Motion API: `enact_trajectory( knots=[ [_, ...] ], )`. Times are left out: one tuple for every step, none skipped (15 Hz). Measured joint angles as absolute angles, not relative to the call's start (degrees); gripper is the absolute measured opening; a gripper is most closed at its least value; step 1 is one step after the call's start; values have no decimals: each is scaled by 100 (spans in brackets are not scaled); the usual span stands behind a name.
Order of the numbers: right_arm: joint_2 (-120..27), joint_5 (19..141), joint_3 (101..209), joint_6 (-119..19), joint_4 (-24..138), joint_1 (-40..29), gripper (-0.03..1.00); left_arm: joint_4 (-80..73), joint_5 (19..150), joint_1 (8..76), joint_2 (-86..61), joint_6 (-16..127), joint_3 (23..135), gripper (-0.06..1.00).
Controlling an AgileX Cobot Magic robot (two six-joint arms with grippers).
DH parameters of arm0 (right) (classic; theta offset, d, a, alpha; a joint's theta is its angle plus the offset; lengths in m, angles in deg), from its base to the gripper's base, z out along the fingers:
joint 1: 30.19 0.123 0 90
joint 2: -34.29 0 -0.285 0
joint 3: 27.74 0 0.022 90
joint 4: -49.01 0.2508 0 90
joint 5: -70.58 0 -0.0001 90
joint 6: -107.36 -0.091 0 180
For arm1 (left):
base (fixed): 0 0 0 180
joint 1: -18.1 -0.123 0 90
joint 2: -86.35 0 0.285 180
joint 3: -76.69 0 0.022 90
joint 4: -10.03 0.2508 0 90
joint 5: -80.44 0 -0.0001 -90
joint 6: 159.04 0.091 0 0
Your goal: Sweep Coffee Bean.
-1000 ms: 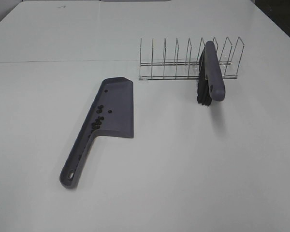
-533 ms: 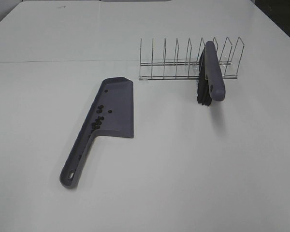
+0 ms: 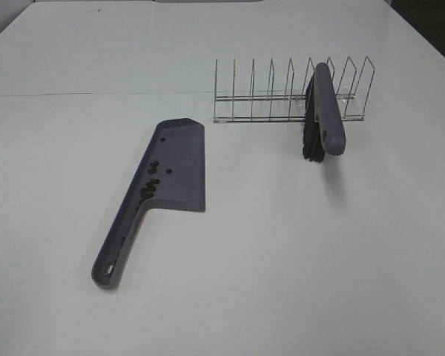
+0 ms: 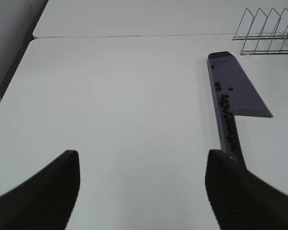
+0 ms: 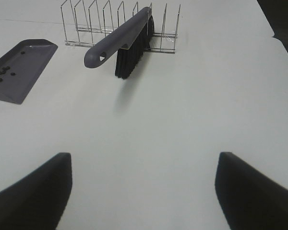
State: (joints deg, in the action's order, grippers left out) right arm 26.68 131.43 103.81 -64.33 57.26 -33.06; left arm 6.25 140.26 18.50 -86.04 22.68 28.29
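Small dark coffee beans (image 3: 151, 181) lie inside the grey-purple dustpan (image 3: 179, 159), bunched along its raised wall near the handle; they also show as coffee beans (image 4: 225, 103) in the dustpan (image 4: 240, 86) and coffee beans (image 5: 1, 73) in the dustpan (image 5: 21, 67). A grey brush (image 3: 322, 119) with black bristles leans in the wire rack (image 3: 282, 96), and the brush (image 5: 122, 40) shows in the right wrist view too. My left gripper (image 4: 141, 191) and right gripper (image 5: 144, 189) hang open over bare table, holding nothing. Neither gripper appears in the high view.
The white table (image 3: 282, 245) has a seam running across behind the dustpan. The rack (image 5: 115, 24) stands at the back right. The table's left edge (image 4: 12, 72) and a dark drop beyond the right edge (image 5: 283, 24) show in the wrist views.
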Motion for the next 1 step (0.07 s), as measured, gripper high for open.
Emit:
enact_trajectory(
  knots=[
    [2668, 13143, 10381, -6433, 5726, -3306, 72, 625, 14026, 1850, -8604, 2268, 2829, 69]
  ],
)
